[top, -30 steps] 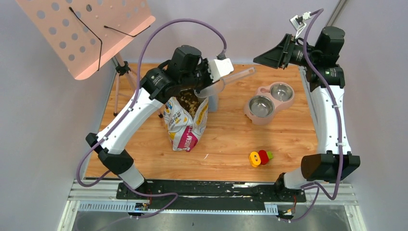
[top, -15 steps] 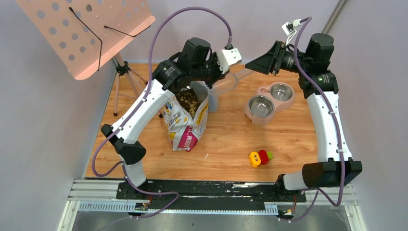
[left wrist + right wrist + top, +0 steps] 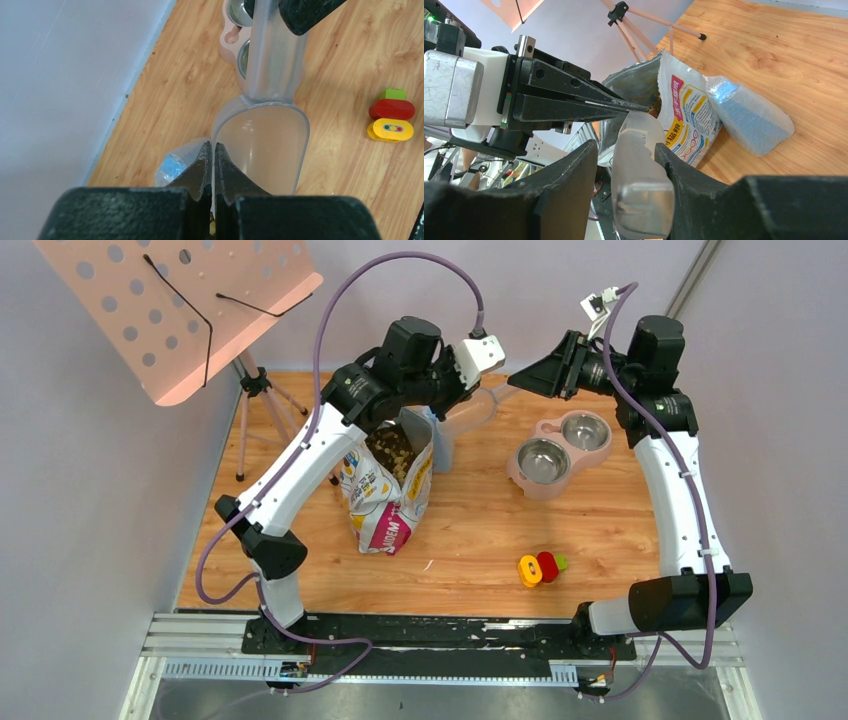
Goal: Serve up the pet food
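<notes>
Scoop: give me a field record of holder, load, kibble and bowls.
scoop: clear plastic, held above the table, no kibble visible in it
left gripper: shut on the scoop's edge
right gripper: fingers either side of the handle; cannot tell if clamped
pet food: in the open bag
steel bowls: both empty, in the pink stand

Printed bag (image 3: 684, 117), characters perhaps Korean (too blurred)
</notes>
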You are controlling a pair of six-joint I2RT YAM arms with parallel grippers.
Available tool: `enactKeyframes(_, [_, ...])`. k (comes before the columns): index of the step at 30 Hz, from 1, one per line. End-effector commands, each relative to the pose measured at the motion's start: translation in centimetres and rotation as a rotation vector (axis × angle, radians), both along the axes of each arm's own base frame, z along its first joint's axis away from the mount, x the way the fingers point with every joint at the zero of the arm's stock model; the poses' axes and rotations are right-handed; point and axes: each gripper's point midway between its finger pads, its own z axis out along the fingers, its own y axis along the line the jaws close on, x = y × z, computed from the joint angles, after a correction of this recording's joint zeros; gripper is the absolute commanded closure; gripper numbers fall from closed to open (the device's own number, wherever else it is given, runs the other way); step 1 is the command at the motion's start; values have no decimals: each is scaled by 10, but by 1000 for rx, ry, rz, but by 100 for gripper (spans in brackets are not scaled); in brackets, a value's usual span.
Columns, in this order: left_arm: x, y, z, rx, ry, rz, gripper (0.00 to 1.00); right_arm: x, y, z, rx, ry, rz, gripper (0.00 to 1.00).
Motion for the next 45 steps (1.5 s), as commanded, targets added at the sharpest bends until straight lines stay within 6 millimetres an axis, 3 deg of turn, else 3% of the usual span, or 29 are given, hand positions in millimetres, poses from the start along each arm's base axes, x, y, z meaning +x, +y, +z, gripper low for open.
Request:
enactKeyframes(1, [3, -6, 26, -81, -35, 0, 100, -5, 0, 11, -11, -62, -5, 55])
enactKeyframes(6, [3, -7, 24, -78, -33, -4, 100, -6, 2, 7, -15, -60, 7, 63])
enactKeyframes(13, [6, -8, 23, -64, -51, -12, 100, -8, 2, 3, -34, -71, 20, 60])
enactKeyframes(24, [7, -7, 21, -45, -64, -20, 100, -6, 0, -3, -69, -85, 7, 68])
enactKeyframes(38, [8, -8, 21, -45, -67, -23, 100, -14, 1, -13, -80, -61, 47, 66])
enactKeyframes(39, [8, -8, 21, -45, -67, -22, 100, -14, 1, -12, -80, -62, 47, 73])
enactKeyframes(41, [8, -8, 20, -44, -64, -21, 100, -13, 1, -13, -81, -61, 46, 98])
enactKeyframes(44, [11, -2, 19, -21, -76, 8, 99, -13, 0, -12, -89, -75, 36, 100])
enactKeyframes(45, [10, 4, 23, -17, -87, 21, 81, -14, -1, -10, -94, -86, 36, 100])
